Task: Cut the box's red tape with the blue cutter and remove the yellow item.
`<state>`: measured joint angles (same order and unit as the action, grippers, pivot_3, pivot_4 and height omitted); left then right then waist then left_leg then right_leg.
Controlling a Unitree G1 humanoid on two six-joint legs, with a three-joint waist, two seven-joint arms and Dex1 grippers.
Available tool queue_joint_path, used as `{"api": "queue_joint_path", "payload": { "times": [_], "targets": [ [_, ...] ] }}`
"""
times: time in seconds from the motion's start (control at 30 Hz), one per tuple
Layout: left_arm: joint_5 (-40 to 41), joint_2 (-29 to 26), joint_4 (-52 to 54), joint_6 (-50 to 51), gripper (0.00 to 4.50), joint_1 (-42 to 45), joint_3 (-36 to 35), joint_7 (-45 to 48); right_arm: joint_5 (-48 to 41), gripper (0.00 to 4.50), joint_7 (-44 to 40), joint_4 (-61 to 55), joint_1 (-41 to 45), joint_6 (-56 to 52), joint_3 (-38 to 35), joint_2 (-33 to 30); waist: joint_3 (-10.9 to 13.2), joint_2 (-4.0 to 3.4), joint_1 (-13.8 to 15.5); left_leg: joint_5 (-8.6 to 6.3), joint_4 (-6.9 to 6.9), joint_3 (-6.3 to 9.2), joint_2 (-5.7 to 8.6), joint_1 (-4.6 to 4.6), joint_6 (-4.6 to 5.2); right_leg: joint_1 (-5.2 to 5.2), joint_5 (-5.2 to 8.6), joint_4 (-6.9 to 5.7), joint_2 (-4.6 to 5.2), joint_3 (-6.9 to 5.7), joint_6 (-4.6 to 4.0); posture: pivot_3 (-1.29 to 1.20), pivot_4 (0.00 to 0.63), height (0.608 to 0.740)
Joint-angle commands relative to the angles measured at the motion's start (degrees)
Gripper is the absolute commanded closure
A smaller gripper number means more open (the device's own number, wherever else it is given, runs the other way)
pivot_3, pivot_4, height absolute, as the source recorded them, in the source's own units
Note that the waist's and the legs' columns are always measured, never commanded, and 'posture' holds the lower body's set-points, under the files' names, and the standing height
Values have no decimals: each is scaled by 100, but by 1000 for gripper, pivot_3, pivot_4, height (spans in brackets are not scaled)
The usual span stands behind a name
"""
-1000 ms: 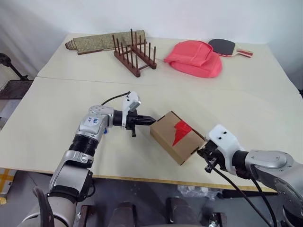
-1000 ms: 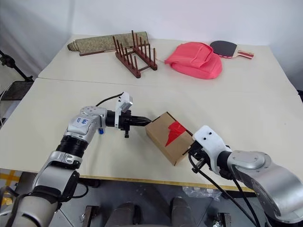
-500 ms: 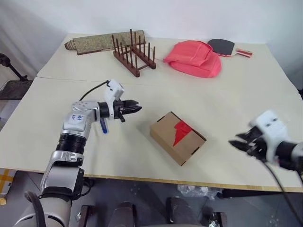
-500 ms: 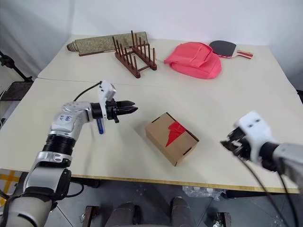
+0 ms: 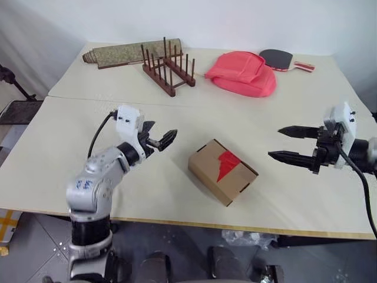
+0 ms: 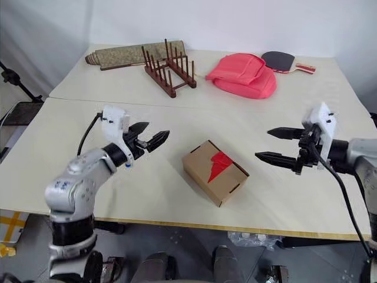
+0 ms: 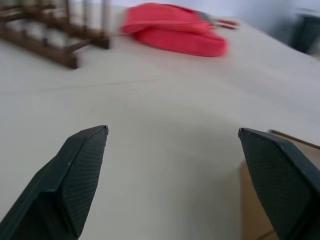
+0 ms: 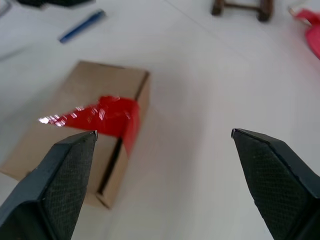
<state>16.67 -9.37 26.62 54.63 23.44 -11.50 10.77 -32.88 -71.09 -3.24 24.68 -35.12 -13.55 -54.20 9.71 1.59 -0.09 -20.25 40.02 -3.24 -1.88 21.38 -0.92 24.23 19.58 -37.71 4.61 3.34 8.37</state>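
Evidently unopened, the box (image 5: 222,171) sits near the worktop's (image 5: 70,127) front edge, red tape (image 5: 225,164) whole. Left gripper (image 5: 160,139) and right gripper (image 5: 287,143) flank it, jaws apart and empty, probably readying for the blue cutter (image 8: 81,26).

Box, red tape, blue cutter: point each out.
box (image 5: 207,164): left eye view, bare cardboard of its top face.
red tape (image 8: 107,116): right wrist view, middle of the strip on the box's top.
blue cutter (image 8: 81,26): right wrist view, middle of its slim body, lying on the table.

Left tool (image 5: 160,137) spread wide, right tool (image 5: 285,143) spread wide, arms apart
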Motion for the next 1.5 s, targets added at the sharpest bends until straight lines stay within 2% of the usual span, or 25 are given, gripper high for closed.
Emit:
{"api": "queue_joint_path", "payload": {
  "times": [0.03, 0.13, 0.17, 0.23, 0.53, 0.7, 0.8, 0.9, 0.97, 1.1, 1.23, 1.37, 1.47, 1.5],
  "targets": [
    [-747, 384, 622, 345, 75, -272, -62, -1353, 440, 0, -535, 644, 288, 641, 515, -139, 1, 2, -1, -1, 1, 0, -1, -8, 2, -10, 0, 5, -1, -1, 0, 0, 150, 740],
    [-1074, 1032, 1011, 823, 75, -511, -63, -2124, 518, 0, -499, 1041, 708, 691, 707, 25, 1, 2, 4, 0, 1, -10, 2, -13, 4, -14, -1, 13, 1, 6, -2, 0, 150, 740],
    [-1268, 1092, 1084, 909, 75, -638, -2, -2330, 522, 0, -507, 1108, 803, 716, 752, 86, 1, 2, 4, 0, 1, -11, 2, -12, 6, -14, -1, 14, 2, 7, -2, 0, 150, 740],
    [-1224, 1350, 1140, 1047, 75, -764, -117, -2396, 539, 0, -528, 1186, 924, 722, 836, 166, 1, 2, 1, 0, 1, -14, 1, -14, 5, -15, -3, 19, 2, 7, -4, 0, 150, 740],
    [-1375, 1243, 395, 1008, 75, -406, -538, -2506, 669, 0, -538, 1320, 1105, 745, 986, 272, 1, 2, 17, 0, 1, -11, 4, -16, 4, -30, -8, 38, 1, -4, -9, 0, 150, 740],
    [-1373, 842, -182, 1313, 75, -196, -461, -2224, 672, 0, -535, 1282, 1093, 709, 965, 240, 0, 0, 12, 0, -3, -3, 3, -19, 3, -46, -15, 67, 0, -18, -9, 0, 150, 740],
    [-1337, 927, -291, 1484, 75, -82, -596, -2254, 670, 0, -526, 1282, 1121, 673, 947, 214, -1, -2, 11, 0, -3, -1, 1, -25, 3, -55, -17, 71, 2, -19, -7, 0, 150, 740],
    [-1295, 1063, -298, 1569, 624, -32, -686, -2258, 694, 0, -520, 1300, 1133, 683, 946, 203, -2, -3, 17, 0, -2, 2, 1, -31, 3, -63, -19, 71, 5, -21, -7, 0, 150, 740],
    [-1294, 1165, -239, 1600, 1170, -48, -707, -2280, 714, 0, -527, 1328, 1150, 697, 954, 195, -2, -4, 24, 0, -2, 3, 2, -31, 3, -64, -19, 72, 6, -22, -6, 0, 150, 740],
    [-1340, 1495, 40, 1778, 1170, -233, -825, -2428, 780, 0, -540, 1403, 1201, 732, 966, 183, -3, -6, 45, -1, -3, 3, 5, -27, 4, -67, -22, 84, 13, -24, -1, 0, 150, 740],
    [-1377, 1497, -33, 1775, 1972, -362, -785, -2389, 836, 0, -561, 1476, 1260, 746, 1004, 216, -7, -13, 50, -4, -5, 1, 8, -29, 6, -68, -23, 89, 18, -27, 1, 0, 150, 740],
    [-1387, 1352, -52, 1807, 1972, -334, -838, -2344, 893, 0, -576, 1567, 1343, 781, 1030, 263, -10, -18, 52, -4, -4, -2, 10, -30, 7, -69, -23, 90, 17, -27, 1, 0, 150, 740],
    [-1416, 1182, -98, 1858, 2494, -340, -863, -2287, 924, 0, -597, 1623, 1382, 809, 1058, 283, -11, -20, 36, -4, -4, -2, 9, -35, 7, -73, -23, 88, 15, -27, 1, 0, 150, 740],
    [-1430, 1147, -97, 1875, 2494, -348, -860, -2285, 929, 0, -607, 1629, 1380, 819, 1057, 283, -11, -20, 35, -4, -4, -2, 9, -35, 7, -73, -23, 88, 15, -27, 1, 0, 150, 740]
  ]
}}
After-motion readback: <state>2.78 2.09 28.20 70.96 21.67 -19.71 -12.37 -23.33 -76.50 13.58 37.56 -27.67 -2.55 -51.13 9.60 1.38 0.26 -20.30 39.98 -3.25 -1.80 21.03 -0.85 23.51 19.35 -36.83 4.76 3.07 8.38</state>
